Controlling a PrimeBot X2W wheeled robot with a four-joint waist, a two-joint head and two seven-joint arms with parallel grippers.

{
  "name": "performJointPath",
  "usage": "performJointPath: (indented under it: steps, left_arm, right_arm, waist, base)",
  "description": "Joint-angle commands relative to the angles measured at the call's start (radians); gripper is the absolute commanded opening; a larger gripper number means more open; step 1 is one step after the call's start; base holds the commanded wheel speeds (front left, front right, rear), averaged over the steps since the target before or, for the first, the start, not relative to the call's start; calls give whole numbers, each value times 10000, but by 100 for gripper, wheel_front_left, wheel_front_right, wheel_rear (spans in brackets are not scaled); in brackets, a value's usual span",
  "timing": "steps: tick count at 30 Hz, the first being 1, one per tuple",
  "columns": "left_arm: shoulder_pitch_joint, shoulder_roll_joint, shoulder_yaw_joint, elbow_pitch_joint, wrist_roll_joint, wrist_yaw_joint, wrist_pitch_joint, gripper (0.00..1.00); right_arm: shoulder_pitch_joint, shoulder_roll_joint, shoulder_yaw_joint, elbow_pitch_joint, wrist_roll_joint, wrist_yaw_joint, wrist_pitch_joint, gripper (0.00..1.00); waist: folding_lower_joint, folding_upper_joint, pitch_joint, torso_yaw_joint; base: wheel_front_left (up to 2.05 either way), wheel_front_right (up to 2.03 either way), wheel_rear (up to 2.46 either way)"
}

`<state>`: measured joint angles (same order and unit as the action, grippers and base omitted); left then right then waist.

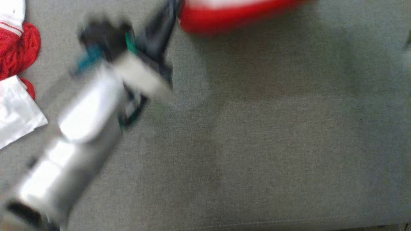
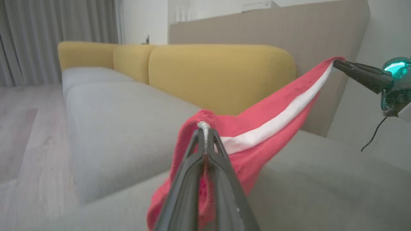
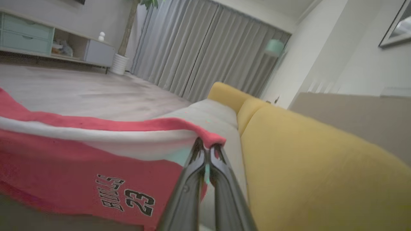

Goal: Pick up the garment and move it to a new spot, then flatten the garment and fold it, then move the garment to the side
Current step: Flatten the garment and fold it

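The garment [image 2: 273,122] is a red jersey with a white stripe, and "BULLS 23" is printed on it [image 3: 125,199]. It hangs stretched between my two grippers above the grey sofa seat [image 1: 257,144]. My left gripper [image 2: 204,128] is shut on one white-trimmed edge of it. My right gripper [image 3: 207,146] is shut on the opposite corner, and it also appears in the left wrist view at the far right [image 2: 337,64]. The head view is blurred: my left arm reaches up to the left gripper [image 1: 175,8], beside the garment [image 1: 234,16] at the top edge.
Another red and white bundle of clothes [image 1: 16,54] lies on the seat at the head view's left edge. Yellow back cushions [image 2: 221,73] run along the sofa's rear. Wooden floor [image 3: 80,93] and grey curtains [image 3: 199,51] lie beyond the sofa.
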<state>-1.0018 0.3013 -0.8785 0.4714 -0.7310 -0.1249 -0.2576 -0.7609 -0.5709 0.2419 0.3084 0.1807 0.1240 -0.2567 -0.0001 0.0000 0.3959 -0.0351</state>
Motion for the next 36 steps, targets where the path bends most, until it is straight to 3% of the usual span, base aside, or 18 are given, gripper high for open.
performJointPath:
  steps: [1,9,13,17,19,22,25,36]
  left_arm:
    - [58,317,351,-329,110,-55,-39,0]
    - [5254,166,199,-1553,1327,205,-40,0]
    - [6798,312,-60,-2239,1336,386,-40,0]
    - [7461,557,45,-3279,1030,676,71,0]
    - [7320,459,336,-3883,610,809,326,0]
    - [6867,196,734,-3931,180,982,609,0]
    - [6198,-128,1036,-3587,-176,1009,923,0]
    - [3396,-1665,1642,-1314,-1213,350,1363,0]
  right_arm:
    - [411,-104,-99,-372,118,67,-49,0]
    - [5940,351,-1540,-2205,775,67,20,0]
    - [8421,809,-2563,-3959,1422,67,885,0]
    - [9705,1084,-3176,-5823,1233,67,1973,0]
    - [9569,1185,-3447,-6298,1159,67,2654,0]
    - [8596,1040,-3259,-5868,1244,67,3231,0]
    - [7189,756,-2803,-4979,1326,67,3571,0]
    - [1957,-552,-282,-975,1490,67,3761,0]
  waist:
    - [1,0,-120,3]
    - [1,0,-1147,155]
    - [1,0,-1662,445]
    - [1,0,-1968,687]
    - [1,0,-2056,845]
    - [1,0,-2010,954]
    - [1,0,-1730,1098]
    - [1,0,-134,1832]
  base:
    - [0,0,0]
    - [0,0,0]
    - [0,0,0]
    - [0,0,0]
    - [0,0,0]
    - [0,0,0]
    - [0,0,0]
    - [0,0,0]
